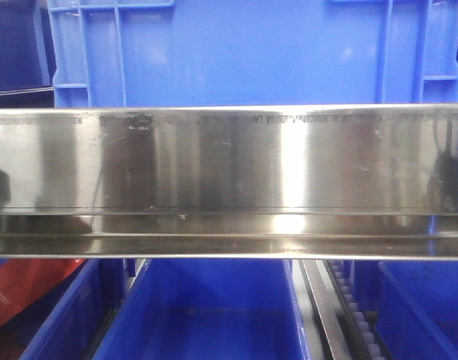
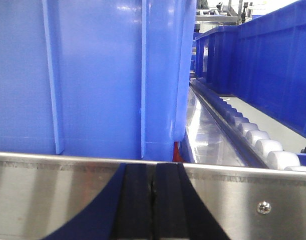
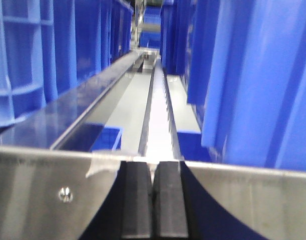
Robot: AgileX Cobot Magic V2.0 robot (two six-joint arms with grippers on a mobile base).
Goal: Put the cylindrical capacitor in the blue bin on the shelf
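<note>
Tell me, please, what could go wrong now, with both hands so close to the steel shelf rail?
1. The left hand is level with the shelf rail and faces the blue bin wall, not its opening. Moving forward may strike either.
2. The left hand and the right hand look shut and no capacitor shows between the pads. It may not be held.

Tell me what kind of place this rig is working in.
Probably a warehouse or parts-storage area: blue plastic bins stand in rows on a stainless-steel shelf, with a roller track running between them, as in flow racking.
</note>
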